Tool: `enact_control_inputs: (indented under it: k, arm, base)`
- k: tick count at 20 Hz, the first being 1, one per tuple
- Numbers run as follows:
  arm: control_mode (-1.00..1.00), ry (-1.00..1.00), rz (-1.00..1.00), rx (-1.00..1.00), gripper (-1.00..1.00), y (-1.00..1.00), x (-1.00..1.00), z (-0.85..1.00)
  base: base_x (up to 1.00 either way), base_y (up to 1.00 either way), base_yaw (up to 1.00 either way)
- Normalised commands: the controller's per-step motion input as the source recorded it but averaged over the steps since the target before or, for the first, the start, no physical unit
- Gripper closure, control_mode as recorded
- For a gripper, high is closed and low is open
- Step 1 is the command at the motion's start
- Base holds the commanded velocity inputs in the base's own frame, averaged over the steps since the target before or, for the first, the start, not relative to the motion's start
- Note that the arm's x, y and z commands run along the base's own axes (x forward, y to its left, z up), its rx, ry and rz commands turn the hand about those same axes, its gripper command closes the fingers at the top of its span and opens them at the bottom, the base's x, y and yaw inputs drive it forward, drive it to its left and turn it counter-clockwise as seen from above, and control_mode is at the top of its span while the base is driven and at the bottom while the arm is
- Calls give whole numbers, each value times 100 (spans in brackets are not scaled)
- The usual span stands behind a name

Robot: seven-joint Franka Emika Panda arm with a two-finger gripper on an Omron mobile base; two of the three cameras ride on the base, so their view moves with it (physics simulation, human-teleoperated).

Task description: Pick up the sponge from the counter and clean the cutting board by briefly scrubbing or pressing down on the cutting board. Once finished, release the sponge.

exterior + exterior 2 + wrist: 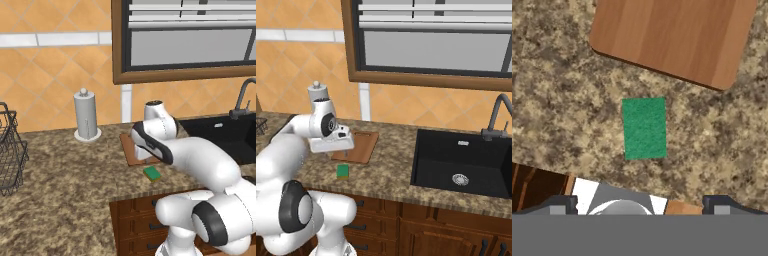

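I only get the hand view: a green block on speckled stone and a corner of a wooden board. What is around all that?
Observer: The sponge lies on a kitchen counter, and to its right a black sink is sunk into the counter.
Visitor: Anything on the other side?
Observer: Yes, a paper towel holder stands upright at the back, and a wire basket sits at the far left.
Visitor: Is the robot's hand touching the sponge?
Observer: No. The hand hangs above the counter, over the sponge, which lies free just in front of the board.
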Motion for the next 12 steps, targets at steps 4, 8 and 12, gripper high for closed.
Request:
enact_control_inputs:
  k: [4,8,12]
  arm:
    - [-100,0,6,8,-100,0,10,-44]
    - [-100,-1,6,6,-100,0,6,-38]
    - [-100,-2,3,2,-100,0,0,-32]
  base:
    - [0,0,0]
    - [0,0,0]
    - [0,0,0]
